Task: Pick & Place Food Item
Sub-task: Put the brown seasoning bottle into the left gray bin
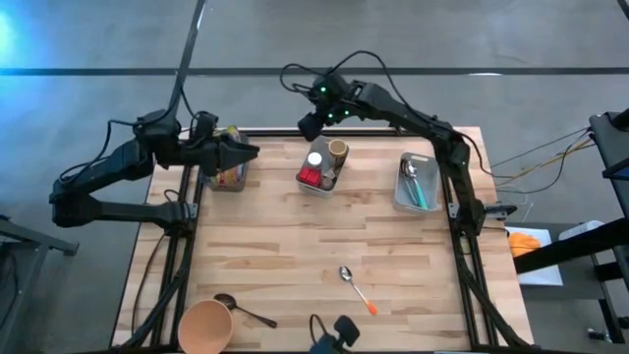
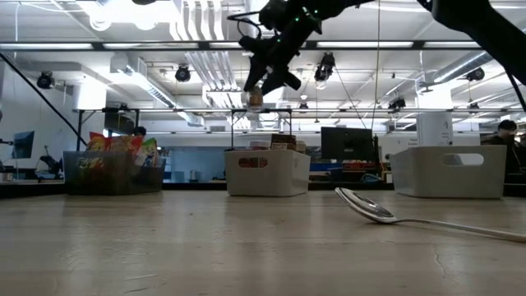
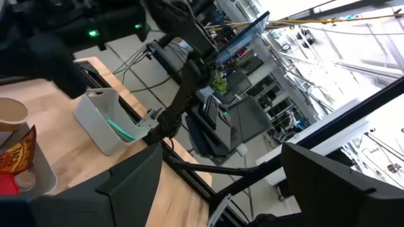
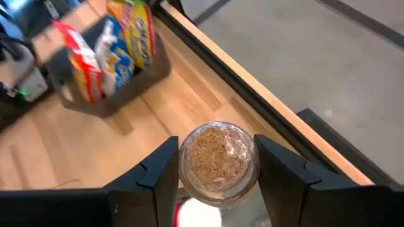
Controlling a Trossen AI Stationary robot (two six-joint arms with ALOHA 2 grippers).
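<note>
My right gripper (image 4: 218, 183) is shut on a small clear jar of brown granules (image 4: 218, 162). In the low view the jar (image 2: 256, 99) hangs high above the middle white bin (image 2: 267, 171). That bin (image 1: 320, 169) holds a cup and other food items near the table's far edge. My left gripper (image 3: 227, 189) stands open with nothing between its fingers, level over the dark bin of snack bags (image 1: 226, 175) at the far left. My right gripper pinches the jar's round wall (image 4: 183, 165) between its two fingers, one on each side. The fingers slant downward from the far right side. The jar is lifted clear, high over the table's far edge near the middle white bin.
A second white bin (image 1: 417, 182) with utensils stands at the far right. A spoon with an orange handle (image 1: 354, 288) lies in the near middle. A tan bowl (image 1: 204, 326) and a dark spoon (image 1: 244, 311) sit at the near left.
</note>
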